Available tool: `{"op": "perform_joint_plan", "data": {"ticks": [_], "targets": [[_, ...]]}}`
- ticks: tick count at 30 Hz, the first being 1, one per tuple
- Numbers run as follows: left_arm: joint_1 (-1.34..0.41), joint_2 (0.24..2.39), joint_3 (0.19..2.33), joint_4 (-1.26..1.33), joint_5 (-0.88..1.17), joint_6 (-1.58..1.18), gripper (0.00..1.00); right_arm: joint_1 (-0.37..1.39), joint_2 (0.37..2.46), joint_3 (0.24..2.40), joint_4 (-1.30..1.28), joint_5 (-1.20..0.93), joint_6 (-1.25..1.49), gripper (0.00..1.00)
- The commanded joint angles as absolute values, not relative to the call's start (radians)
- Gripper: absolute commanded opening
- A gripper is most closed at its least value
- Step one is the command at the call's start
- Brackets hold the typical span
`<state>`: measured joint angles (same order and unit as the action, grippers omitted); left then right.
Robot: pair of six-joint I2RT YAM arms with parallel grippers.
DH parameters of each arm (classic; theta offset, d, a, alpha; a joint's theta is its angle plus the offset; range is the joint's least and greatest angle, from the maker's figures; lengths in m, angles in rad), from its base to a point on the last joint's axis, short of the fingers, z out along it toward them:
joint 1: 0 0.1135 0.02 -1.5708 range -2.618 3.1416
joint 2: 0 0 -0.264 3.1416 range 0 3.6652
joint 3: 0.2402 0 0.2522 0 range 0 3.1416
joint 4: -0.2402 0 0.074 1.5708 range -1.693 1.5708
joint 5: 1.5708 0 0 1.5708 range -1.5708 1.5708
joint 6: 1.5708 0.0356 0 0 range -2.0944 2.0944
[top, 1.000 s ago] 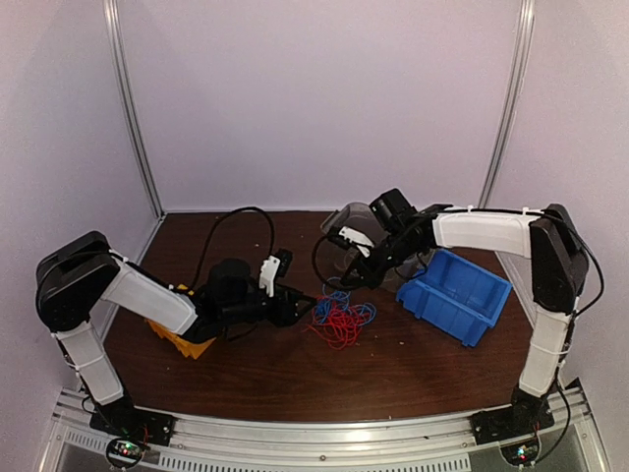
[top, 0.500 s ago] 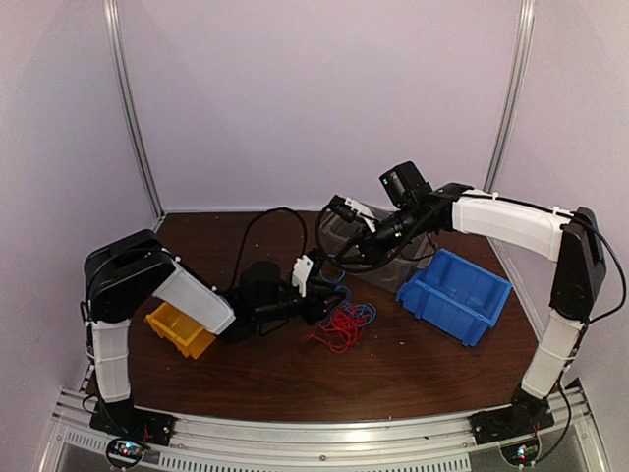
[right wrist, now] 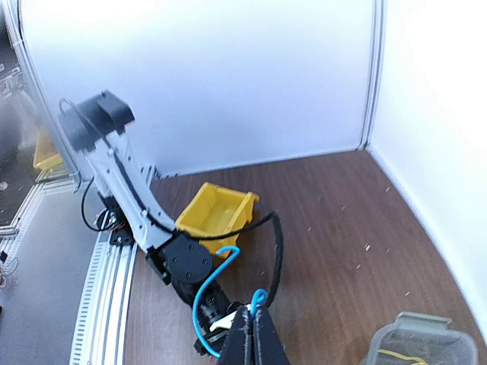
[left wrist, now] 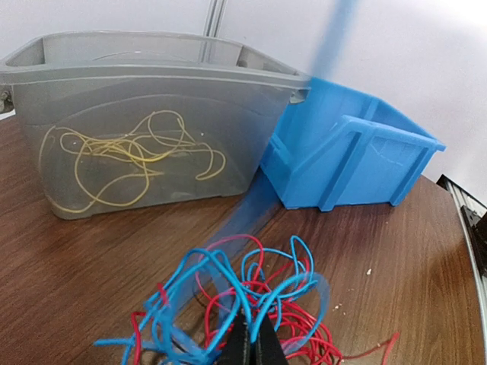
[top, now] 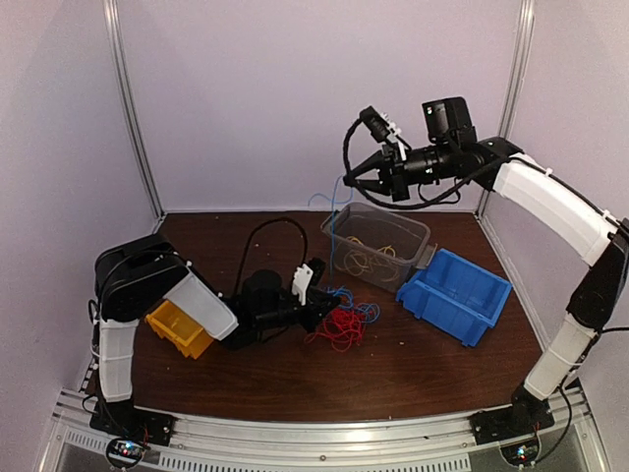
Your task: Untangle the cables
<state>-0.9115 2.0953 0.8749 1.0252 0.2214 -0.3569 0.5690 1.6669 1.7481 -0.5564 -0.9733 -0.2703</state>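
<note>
A tangle of red and blue cables (top: pixel 344 320) lies on the brown table in front of a clear bin. My left gripper (top: pixel 327 313) reaches in low from the left and is shut on strands at the tangle's near edge (left wrist: pixel 251 304); its fingertips (left wrist: pixel 245 342) are pressed together. My right gripper (top: pixel 347 182) hangs high above the table's back, shut on one blue cable (top: pixel 332 246) that runs down to the tangle. In the right wrist view the gripper (right wrist: pixel 255 323) pinches that blue cable (right wrist: pixel 199 293), which loops below. Yellow cables (left wrist: pixel 129 156) lie inside the clear bin.
The clear bin (top: pixel 378 241) stands behind the tangle and a blue bin (top: pixel 455 295) to its right. A yellow bin (top: pixel 177 329) sits beside the left arm. The left arm's black cable (top: pixel 257 246) arches over the table.
My left gripper slid right into the tangle and closed on it. The right arm rose from table height to high above the clear bin, drawing the blue cable up.
</note>
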Motion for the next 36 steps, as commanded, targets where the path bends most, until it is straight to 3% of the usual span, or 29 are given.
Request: {"op": "perform_joint_plan", "data": {"ticks": [1, 13, 23, 32, 36], "targets": [[-0.916, 2.119, 0.851, 1.107, 0.219, -0.362, 0.00, 0.531, 1.635, 1.882, -0.488, -1.037, -0.207, 0.00], [-0.916, 2.132, 0.829, 1.140, 0.232, -0.377, 0.00, 0.512, 1.624, 1.970, -0.452, -1.048, -0.150, 0.00], [-0.914, 2.161, 0.840, 1.116, 0.232, -0.391, 0.00, 0.471, 1.663, 2.196, -0.423, -1.096, -0.074, 0.00], [-0.914, 2.172, 0.862, 1.093, 0.239, -0.382, 0.00, 0.382, 1.648, 2.278, -0.297, -1.230, 0.107, 0.00], [-0.914, 2.189, 0.869, 1.086, 0.242, -0.382, 0.00, 0.298, 1.650, 2.327, -0.076, -1.266, 0.293, 0.00]]}}
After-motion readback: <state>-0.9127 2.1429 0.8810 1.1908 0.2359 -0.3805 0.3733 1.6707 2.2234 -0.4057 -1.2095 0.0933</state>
